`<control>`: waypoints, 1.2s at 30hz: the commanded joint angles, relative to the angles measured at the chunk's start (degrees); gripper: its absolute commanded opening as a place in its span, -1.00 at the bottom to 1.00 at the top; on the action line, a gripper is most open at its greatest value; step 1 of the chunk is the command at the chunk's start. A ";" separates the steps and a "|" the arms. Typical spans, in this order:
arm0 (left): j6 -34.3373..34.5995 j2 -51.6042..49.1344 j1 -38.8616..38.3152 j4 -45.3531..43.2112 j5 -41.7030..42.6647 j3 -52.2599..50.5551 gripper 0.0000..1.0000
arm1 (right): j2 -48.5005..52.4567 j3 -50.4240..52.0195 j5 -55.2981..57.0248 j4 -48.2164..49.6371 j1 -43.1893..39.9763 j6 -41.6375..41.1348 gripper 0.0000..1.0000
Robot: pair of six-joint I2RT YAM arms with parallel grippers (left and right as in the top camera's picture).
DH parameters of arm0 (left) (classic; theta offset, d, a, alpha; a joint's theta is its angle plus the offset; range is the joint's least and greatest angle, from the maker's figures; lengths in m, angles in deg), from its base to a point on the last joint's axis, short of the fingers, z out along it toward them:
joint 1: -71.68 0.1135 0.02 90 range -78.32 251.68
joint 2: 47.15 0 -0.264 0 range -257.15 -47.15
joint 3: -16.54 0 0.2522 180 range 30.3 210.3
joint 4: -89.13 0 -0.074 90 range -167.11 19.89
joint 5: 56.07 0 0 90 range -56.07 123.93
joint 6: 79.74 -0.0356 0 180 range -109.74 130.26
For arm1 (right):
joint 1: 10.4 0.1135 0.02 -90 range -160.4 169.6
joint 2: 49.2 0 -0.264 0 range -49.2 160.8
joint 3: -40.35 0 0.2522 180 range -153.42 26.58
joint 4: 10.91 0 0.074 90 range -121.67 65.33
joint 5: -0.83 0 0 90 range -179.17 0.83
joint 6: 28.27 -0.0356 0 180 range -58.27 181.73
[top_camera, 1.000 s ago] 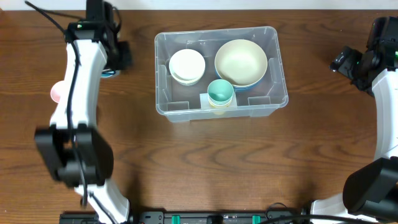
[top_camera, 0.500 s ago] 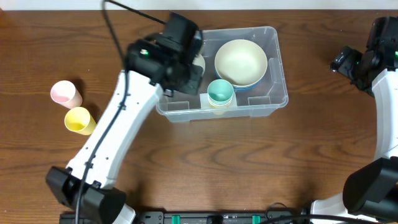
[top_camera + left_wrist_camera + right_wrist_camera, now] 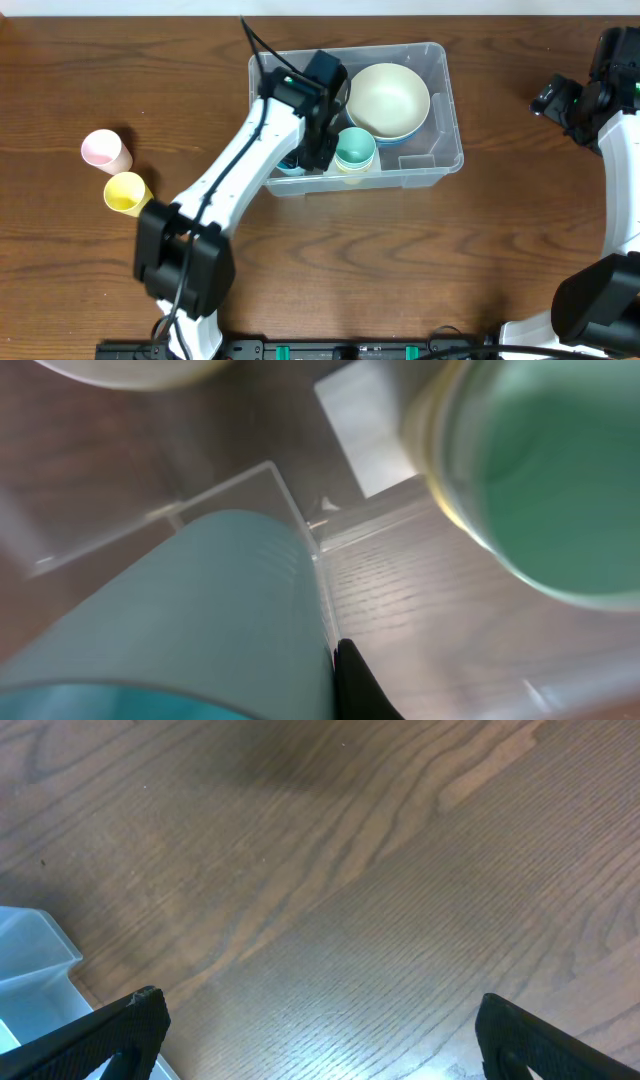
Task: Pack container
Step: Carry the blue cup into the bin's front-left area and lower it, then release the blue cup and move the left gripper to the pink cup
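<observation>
Dark wood table (image 3: 400,260), left fingers (image 3: 356,686) gripping blue cup (image 3: 200,610) inside container (image 3: 452,140) — right fingers (image 3: 120,1030) wide

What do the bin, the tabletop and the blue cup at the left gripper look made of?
Container: clear glossy plastic; the table's grain shows through its walls. Table: wood or wood-look laminate, brown grain with a soft sheen. Blue cup: probably plastic, with an opaque, even, matte wall; hard to confirm.

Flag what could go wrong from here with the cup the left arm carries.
1. The blue cup in the left gripper is close beside the green cup, so lowering it may bump that stack.
2. A moulded rib of the container lies near the cup, which could land crooked and tip on release.
</observation>
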State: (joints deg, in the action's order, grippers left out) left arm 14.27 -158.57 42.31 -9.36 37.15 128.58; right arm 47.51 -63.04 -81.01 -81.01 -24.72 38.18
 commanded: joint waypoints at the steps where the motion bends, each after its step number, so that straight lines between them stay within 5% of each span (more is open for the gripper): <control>1: -0.94 -2.86 0.09 0.37 -0.87 -0.52 -0.88 | -0.02 -0.15 0.22 -0.07 -0.28 -0.85 0.99; 14: -0.94 -9.31 0.09 -0.33 -0.90 -0.57 -0.88 | -0.02 -0.15 0.22 -0.04 -0.28 -0.85 0.98; 22: -0.92 -9.31 0.15 -0.83 -0.90 -0.57 -0.23 | -0.02 -0.15 0.22 -0.07 -0.28 -0.85 0.98; 36: -0.87 -7.89 2.16 -0.72 -0.90 1.42 -0.19 | -0.02 -0.15 0.22 -0.07 -0.28 -0.85 0.98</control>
State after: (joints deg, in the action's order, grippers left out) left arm 13.42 -167.22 43.23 -10.39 36.52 128.30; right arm 47.51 -63.04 -81.01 -80.99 -24.75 38.18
